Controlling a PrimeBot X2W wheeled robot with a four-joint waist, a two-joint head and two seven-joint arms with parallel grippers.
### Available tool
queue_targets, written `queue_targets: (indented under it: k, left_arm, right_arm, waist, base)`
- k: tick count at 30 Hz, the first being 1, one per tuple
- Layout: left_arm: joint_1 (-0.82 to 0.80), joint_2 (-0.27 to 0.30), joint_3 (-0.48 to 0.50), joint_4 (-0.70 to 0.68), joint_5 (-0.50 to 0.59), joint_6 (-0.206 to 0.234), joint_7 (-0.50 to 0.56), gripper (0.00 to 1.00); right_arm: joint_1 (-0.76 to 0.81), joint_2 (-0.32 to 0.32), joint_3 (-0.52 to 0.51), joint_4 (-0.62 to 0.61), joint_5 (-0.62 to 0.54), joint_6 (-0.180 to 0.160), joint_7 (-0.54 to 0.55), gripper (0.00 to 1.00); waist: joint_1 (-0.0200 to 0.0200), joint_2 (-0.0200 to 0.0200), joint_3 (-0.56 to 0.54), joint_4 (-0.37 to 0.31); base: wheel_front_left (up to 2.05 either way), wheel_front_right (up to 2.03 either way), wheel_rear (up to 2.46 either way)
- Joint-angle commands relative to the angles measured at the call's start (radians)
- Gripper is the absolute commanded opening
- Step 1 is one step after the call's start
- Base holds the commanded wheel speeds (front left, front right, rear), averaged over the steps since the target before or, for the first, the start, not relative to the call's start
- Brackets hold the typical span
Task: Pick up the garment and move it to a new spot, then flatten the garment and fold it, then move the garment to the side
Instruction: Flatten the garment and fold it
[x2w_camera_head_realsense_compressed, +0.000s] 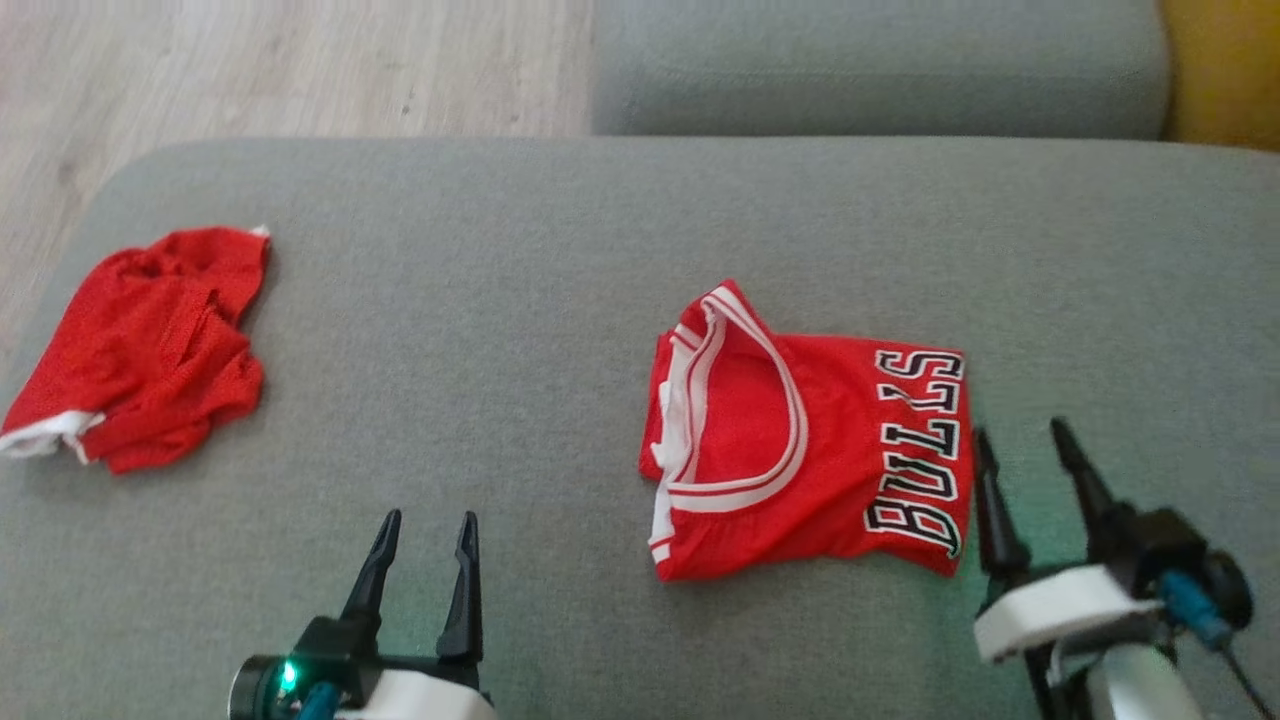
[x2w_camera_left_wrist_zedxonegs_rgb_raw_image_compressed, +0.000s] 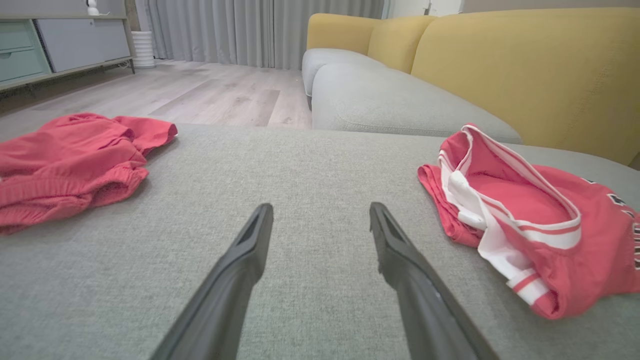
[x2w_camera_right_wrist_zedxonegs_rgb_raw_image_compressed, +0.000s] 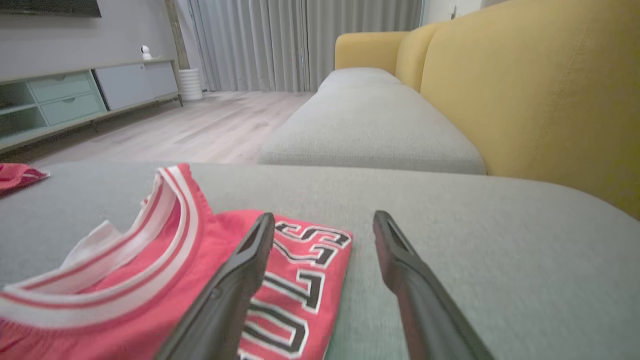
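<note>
Lying folded on the cushion (x2w_camera_head_realsense_compressed: 500, 300), the jersey (x2w_camera_head_realsense_compressed: 800, 450) sits just beside your spread right gripper (x2w_camera_head_realsense_compressed: 1020, 432); left gripper (x2w_camera_head_realsense_compressed: 430, 517) spread too. Pinching one layer could undo the fold.

we see a grey fabric sofa seat (x2w_camera_head_realsense_compressed: 500, 300) with a rounded far-left corner. two items lie directly on it, well apart. a folded red jersey (x2w_camera_head_realsense_compressed: 800, 450) with white trim and black-and-white lettering lies right of centre. crumpled red shorts (x2w_camera_head_realsense_compressed: 140, 350) lie near the left edge.
</note>
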Motion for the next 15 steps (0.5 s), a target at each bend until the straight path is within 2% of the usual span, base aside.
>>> queue_targets:
  k: [1, 7, 15]
  left_arm:
    - [-0.012, 0.000, 0.036, -0.032, 0.007, 0.005, -0.008, 1.00]
    - [0.033, 0.000, 0.043, -0.038, 0.018, 0.007, -0.008, 1.00]
    - [0.048, 0.000, 0.042, -0.050, 0.023, 0.011, -0.008, 1.00]
  right_arm:
    - [-0.028, -0.003, 0.029, -0.029, -0.008, 0.002, -0.012, 1.00]
    - [0.037, -0.003, 0.045, -0.002, 0.014, 0.002, -0.012, 1.00]
    - [0.035, -0.003, 0.047, 0.009, 0.028, 0.002, -0.012, 1.00]
  waist:
    - [0.0001, 0.0000, -0.014, -0.010]
    - [0.0001, 0.0000, -0.040, -0.018]
    - [0.0001, 0.0000, -0.042, -0.017]
  base:
    - [0.00, 0.00, 0.00]
    - [0.00, 0.00, 0.00]
    - [0.00, 0.00, 0.00]
